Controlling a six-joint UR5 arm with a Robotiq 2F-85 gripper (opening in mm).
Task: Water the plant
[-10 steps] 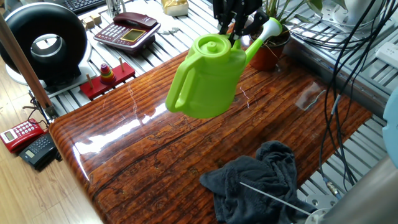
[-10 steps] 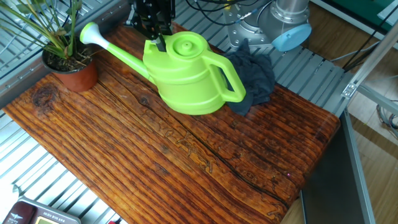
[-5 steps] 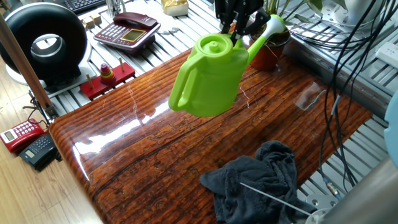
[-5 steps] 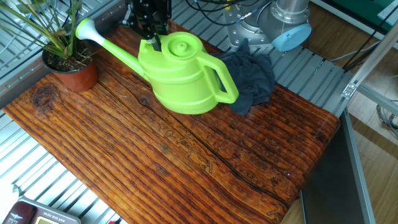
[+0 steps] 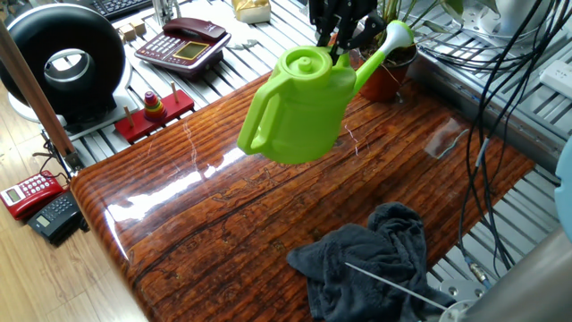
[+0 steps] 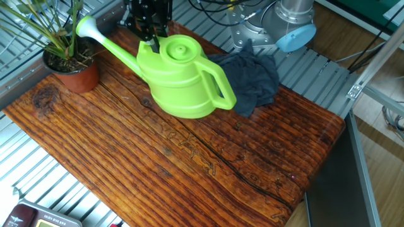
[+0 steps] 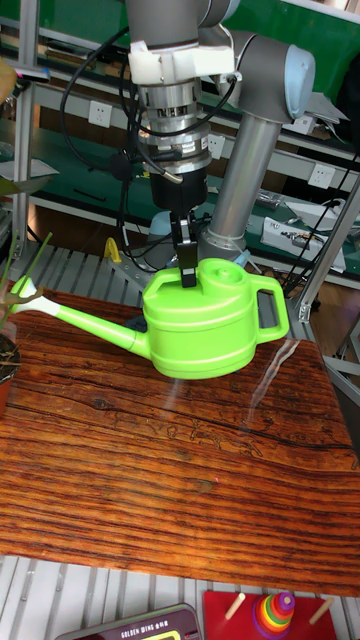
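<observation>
A lime green watering can (image 5: 299,107) (image 6: 180,79) (image 7: 210,320) hangs above the wooden table, held at its top rim by my gripper (image 7: 186,270) (image 5: 337,52) (image 6: 153,43), which is shut on it. Its long spout with a white tip (image 6: 85,26) (image 5: 398,34) (image 7: 25,292) points toward the plant (image 6: 63,47) (image 5: 393,58), thin green leaves in a terracotta pot at the table's corner. The white tip is beside the leaves, close over the pot's edge. In the tall view only the leaves and the pot's edge (image 7: 5,365) show at the left border.
A dark grey cloth (image 5: 375,259) (image 6: 252,75) lies crumpled on the wooden tabletop (image 5: 223,224). Beyond the table's edge are a red stacking toy (image 5: 154,109), a desk phone (image 5: 183,43), a black ring-shaped device (image 5: 63,63) and hanging cables (image 5: 500,72).
The gripper has carried the watering can a little toward the plant, bringing the spout tip closer to the leaves. The grip has not changed.
</observation>
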